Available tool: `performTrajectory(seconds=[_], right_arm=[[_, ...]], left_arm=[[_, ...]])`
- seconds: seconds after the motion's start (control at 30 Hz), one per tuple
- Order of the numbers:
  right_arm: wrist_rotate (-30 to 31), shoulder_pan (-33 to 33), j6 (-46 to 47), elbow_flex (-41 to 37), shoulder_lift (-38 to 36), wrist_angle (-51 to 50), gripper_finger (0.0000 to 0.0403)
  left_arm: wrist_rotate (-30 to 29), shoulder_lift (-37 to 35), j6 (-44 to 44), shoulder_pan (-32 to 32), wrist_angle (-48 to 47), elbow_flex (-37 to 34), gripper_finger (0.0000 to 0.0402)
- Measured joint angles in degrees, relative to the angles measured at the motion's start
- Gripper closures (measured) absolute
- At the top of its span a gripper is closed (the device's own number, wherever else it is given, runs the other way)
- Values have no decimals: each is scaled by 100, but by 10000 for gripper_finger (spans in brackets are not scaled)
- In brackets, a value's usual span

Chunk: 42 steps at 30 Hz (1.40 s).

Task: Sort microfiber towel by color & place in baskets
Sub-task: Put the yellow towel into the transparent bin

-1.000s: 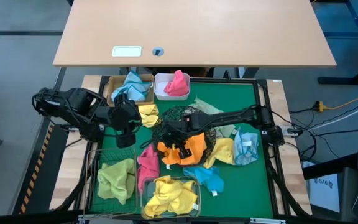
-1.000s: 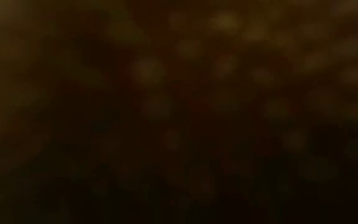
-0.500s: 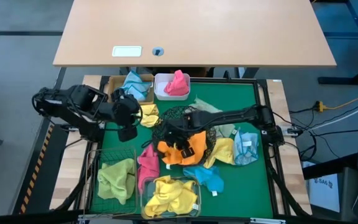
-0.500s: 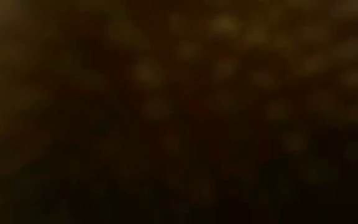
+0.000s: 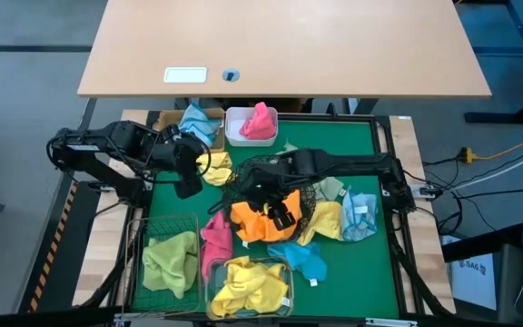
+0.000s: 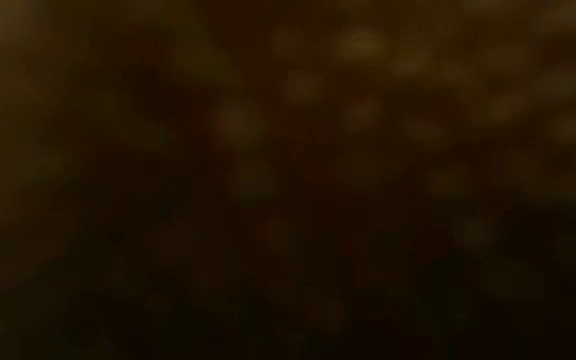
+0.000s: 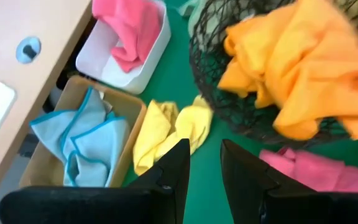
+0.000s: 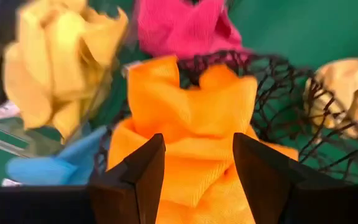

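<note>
A green-matted tabletop (image 5: 370, 150) fills the lower centre of the high view, a pale wooden desk (image 5: 284, 45) above it. The low view is dark blur. The right end effector (image 5: 275, 207), fingers now spread apart, hangs above the orange microfiber towel (image 5: 260, 221) draped over the round black wire bowl (image 5: 311, 195); a second ago it sat lower on that towel. The left end effector (image 5: 189, 171), fingers slightly parted and empty, has moved up toward the tan square tray (image 5: 163, 123).

Towels crowd mat centre; bare green mat (image 5: 352, 145) far right corner, prob. passable.
</note>
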Motion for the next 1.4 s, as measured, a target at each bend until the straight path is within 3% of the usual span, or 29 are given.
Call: performTrajectory(seconds=[0.33, 0.6, 0.77, 0.93, 1.13, 1.3, 1.4], right_arm=[[16, 36, 234, 120, -895, -1526, 214], [75, 241, 468, 120, -1676, -1581, 214], [477, 450, 685, 120, -2065, -1591, 214], [967, 612, 894, 115, -2315, -1595, 214], [1187, 620, 1037, -46, -2569, -1669, 214], [1224, 622, 1196, -1014, -3152, -1566, 214], [1216, 627, 1300, -2015, -3712, -904, 214]], left_arm=[[348, -755, 16, 396, 984, -2204, 316], [604, -1029, 500, 1057, 2423, -3801, 316], [281, -976, 568, 1441, 3252, -4553, 316], [164, -903, 311, 1719, 3797, -4971, 314], [689, -630, -175, 2028, 3955, -5172, 279], [897, -192, -151, 2080, 4414, -5318, 245], [883, 122, 73, 2080, 4781, -5356, 232]])
